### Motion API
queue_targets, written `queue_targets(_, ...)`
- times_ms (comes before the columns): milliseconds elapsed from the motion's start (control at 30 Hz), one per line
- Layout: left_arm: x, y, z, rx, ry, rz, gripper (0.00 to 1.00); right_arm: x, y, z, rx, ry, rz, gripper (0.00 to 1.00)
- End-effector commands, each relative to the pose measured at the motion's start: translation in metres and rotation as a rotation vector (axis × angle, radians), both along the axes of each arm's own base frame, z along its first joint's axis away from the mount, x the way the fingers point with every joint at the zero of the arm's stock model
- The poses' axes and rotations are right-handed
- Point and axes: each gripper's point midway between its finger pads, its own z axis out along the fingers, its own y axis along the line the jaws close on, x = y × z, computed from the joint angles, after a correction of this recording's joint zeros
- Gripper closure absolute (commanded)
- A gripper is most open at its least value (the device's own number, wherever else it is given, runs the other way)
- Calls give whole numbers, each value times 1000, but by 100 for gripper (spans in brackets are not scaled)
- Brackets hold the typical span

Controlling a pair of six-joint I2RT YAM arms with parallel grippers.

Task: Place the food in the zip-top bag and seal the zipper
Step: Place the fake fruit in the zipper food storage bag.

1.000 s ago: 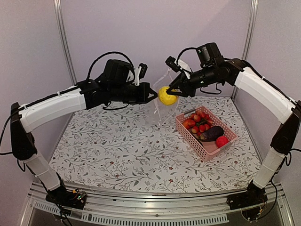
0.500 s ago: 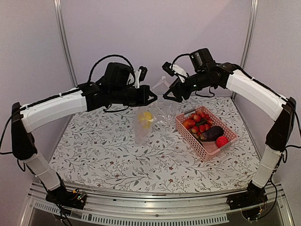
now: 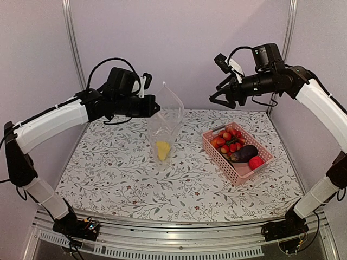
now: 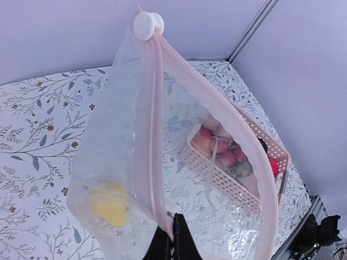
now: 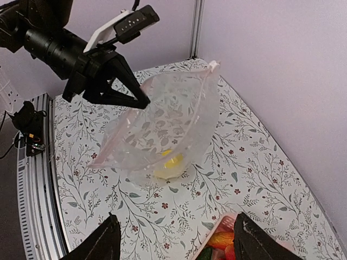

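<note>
Our left tool (image 4: 172,241) pinches the rim of the zip-top bag (image 3: 164,123) so its mouth hangs open for loading, yellow pepper (image 3: 162,150) inside. Our right tool (image 3: 220,101) hovers spread, empty.

A pink slatted basket (image 3: 219,161) was set right of centre in the top view, on a leaf-printed tablecloth (image 3: 119,173). Metal posts (image 3: 75,49) were seen at the upper corners, and a metal rail (image 3: 173,246) along the bottom edge.

Bright, even, violet-tinged light; shadows soft and faint; mild sheen on the zip-top bag (image 4: 135,151); focus crisp throughout.
</note>
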Motion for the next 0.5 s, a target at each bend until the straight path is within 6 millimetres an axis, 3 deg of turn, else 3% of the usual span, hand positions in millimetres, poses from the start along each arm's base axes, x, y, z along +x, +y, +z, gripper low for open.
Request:
queue_targets(0, 2, 58, 25, 173, -82, 99, 100, 9, -52, -34, -74, 80, -120, 30)
queue_targets(133, -4, 100, 47, 306, -127, 169, 100, 23, -105, -75, -144, 139, -252, 31)
queue_targets(233, -11, 114, 55, 374, -149, 164, 100, 28, -138, -108, -184, 196, -331, 31)
queue_targets(367, -11, 103, 45, 350, -136, 114, 100, 31, -176, -150, -265, 245, -451, 34)
queue_targets(467, -9, 80, 18, 302, -85, 42, 100, 28, -194, -183, -334, 283, -506, 37)
